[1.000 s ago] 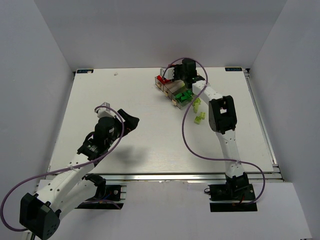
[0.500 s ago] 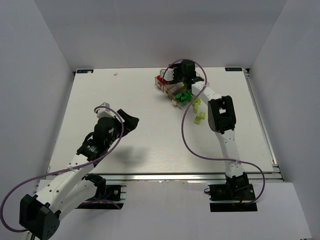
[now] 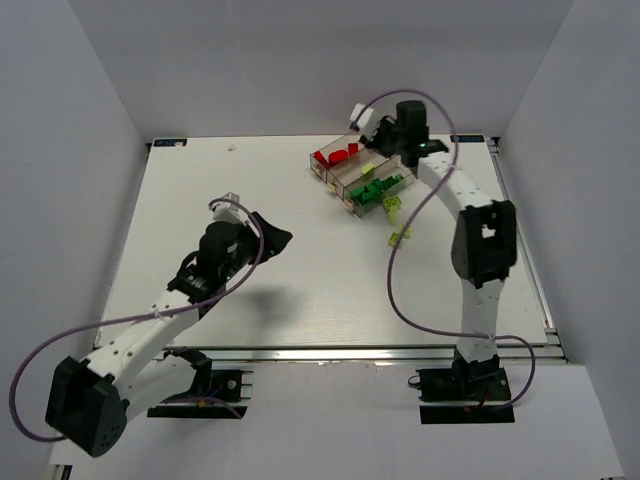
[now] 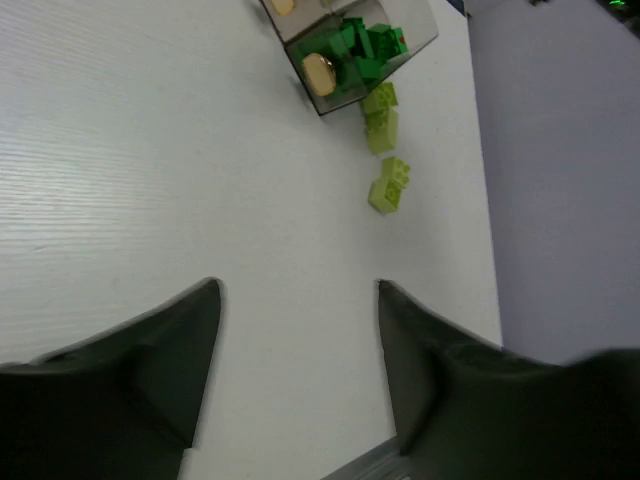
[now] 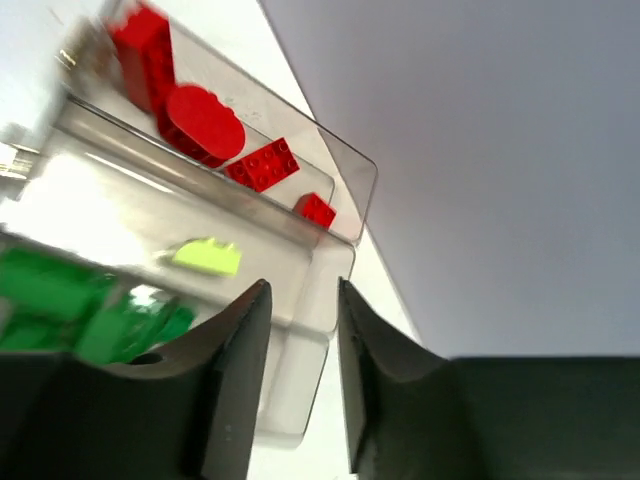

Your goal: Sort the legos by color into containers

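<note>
White counter (image 3: 250, 200) carries loose lime legos (image 4: 388, 186), likely light, rigid and slick, best pinched across flat sides, as right tool (image 5: 300, 290) and left tool (image 4: 298, 290) hang spread, empty

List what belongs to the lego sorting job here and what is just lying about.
Job: clear tray; red bricks, one lime brick and dark green bricks in its compartments; loose lime bricks on the table beside it.
Just there: purple cables on both arms.
</note>
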Available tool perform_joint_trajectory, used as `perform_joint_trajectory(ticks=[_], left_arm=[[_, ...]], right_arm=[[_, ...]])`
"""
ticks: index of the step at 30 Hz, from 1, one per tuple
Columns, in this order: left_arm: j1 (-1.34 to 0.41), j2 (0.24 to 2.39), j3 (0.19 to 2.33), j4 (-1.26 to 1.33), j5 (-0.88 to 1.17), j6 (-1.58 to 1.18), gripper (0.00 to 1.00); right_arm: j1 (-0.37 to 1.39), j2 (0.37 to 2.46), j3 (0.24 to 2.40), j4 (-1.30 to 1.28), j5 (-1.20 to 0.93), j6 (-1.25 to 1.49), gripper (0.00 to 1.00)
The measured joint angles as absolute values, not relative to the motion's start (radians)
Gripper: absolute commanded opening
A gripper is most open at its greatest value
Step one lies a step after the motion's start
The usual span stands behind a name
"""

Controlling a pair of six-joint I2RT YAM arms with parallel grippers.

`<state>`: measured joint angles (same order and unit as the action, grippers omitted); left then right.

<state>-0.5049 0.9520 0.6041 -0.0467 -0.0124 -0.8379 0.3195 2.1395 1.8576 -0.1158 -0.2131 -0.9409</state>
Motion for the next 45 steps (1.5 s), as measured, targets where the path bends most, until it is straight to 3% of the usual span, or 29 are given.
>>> perform_joint_trajectory(ticks=[4,6,7,10,12,19,45], left_arm=[[-0.525,1.102,0.658,0.028,0.071,-0.828,0.31],[-0.541,1.164,0.683,0.049,0.097,-0.828,0.31],[-0.551,1.189,0.692,0.057,0.106,-0.828,0.38],[-0.585,1.241,0.724,0.060,0.114,-0.823,0.65],[-0.614,1.269,0.755,0.056,0.107,-0.824,0.73],[-0.699,1.347,0.826,0.068,0.073,-0.823,0.78],[-0.742,1.193,0.707,0.034,-0.075,-0.892,0.79]], right_arm=[[0.247,1.879,1.769,-0.260,-0.330,-0.705,0.29],[0.204,1.765,1.697,-0.311,-0.382,-0.583,0.30],[0.180,1.719,1.654,-0.340,-0.408,-0.524,0.42],[0.120,1.661,1.531,-0.418,-0.454,-0.361,0.59],[0.092,1.671,1.443,-0.451,-0.456,-0.292,0.72],[0.081,1.743,1.278,-0.531,-0.422,-0.115,0.70],[0.193,1.997,1.433,-0.342,-0.229,0.027,0.59]])
